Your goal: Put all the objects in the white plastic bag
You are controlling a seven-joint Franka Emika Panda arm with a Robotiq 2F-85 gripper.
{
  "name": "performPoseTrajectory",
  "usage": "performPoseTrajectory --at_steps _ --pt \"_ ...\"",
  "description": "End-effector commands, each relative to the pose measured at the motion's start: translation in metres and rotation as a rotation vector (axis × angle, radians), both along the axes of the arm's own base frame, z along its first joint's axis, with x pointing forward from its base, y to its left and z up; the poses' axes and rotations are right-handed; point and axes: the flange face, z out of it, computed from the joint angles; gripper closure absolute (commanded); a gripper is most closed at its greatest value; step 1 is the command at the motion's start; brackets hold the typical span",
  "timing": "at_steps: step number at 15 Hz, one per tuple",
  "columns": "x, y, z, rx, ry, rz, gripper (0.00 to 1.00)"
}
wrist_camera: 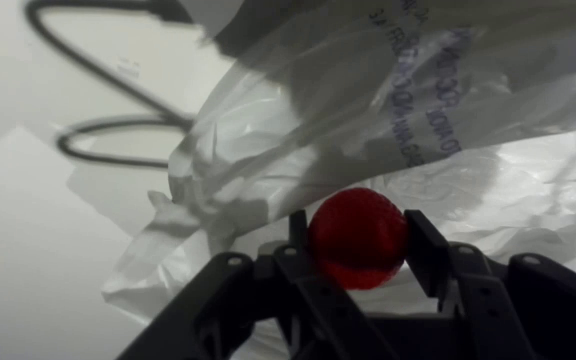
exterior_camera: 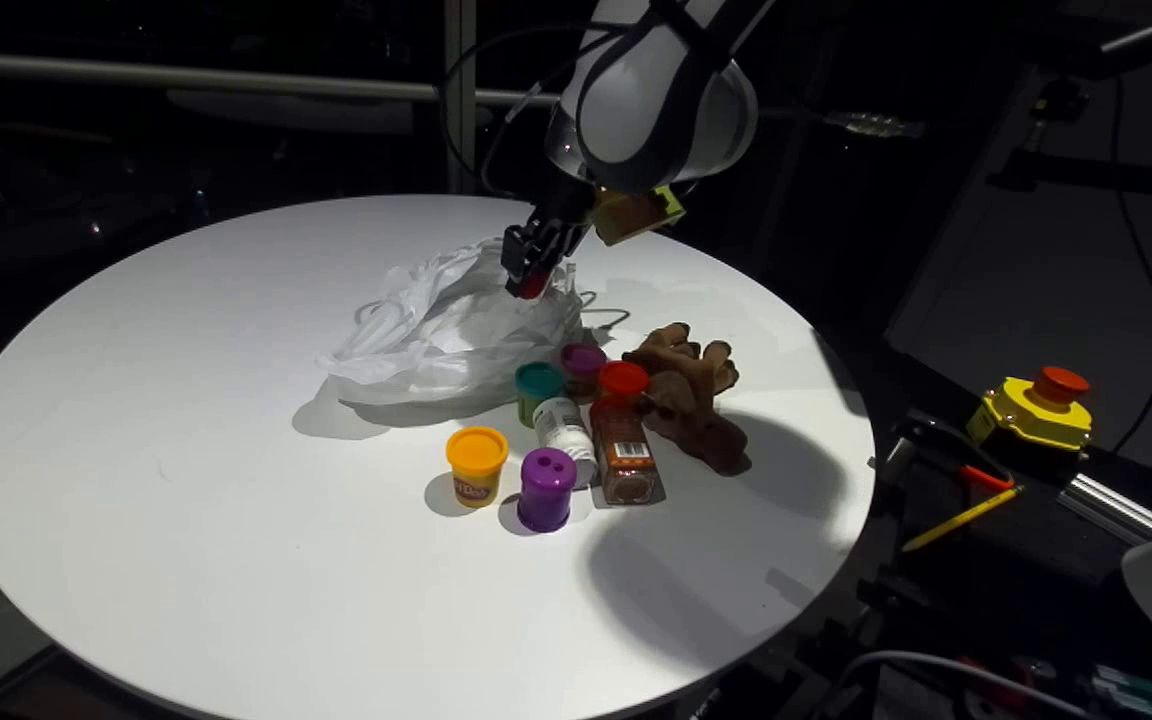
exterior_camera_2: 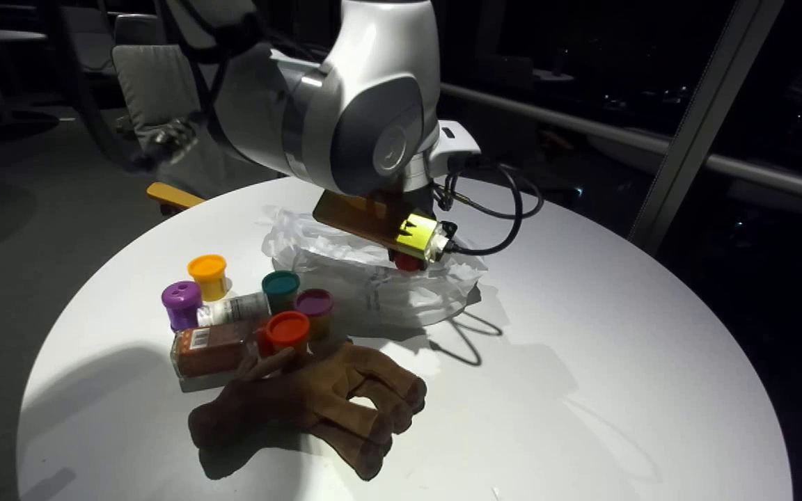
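"Four tubs (exterior_camera: 477, 468), a purple container (exterior_camera: 546, 492), a brown box, a small white item and a brown toy (exterior_camera_2: 303, 396) are on the counter (exterior_camera: 186, 500) near the bag (exterior_camera: 466, 335)."

"And the hand (wrist_camera: 357, 235)?"

"Gripping a red ball (wrist_camera: 358, 240) at the bag's mouth; whether it's inside is unclear."

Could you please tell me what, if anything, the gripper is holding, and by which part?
The gripper holds a red ball-like thing by two opposite sides, roughly at its middle, between its fingers.
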Motion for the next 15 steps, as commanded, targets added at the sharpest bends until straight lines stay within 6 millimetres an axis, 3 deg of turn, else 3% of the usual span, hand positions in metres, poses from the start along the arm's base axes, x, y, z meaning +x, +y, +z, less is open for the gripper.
performPoseTrajectory --at_steps 1,2,3,5,7,10,15 --pt "0.029 -0.005 -0.001 0.012 -0.075 -0.045 0.75" --pt "0.034 -0.005 0.003 0.018 -0.088 -0.055 0.7" --pt "0.037 -0.006 0.007 0.021 -0.094 -0.061 0.25" --pt "0.035 -0.013 0.016 0.002 -0.093 -0.066 0.17" --pt "0.028 -0.018 0.027 0.0 -0.104 -0.077 0.01" --pt "0.016 -0.016 0.06 0.028 -0.103 -0.111 0.0" --pt "-0.031 0.014 0.128 0.028 0.064 -0.086 0.0"
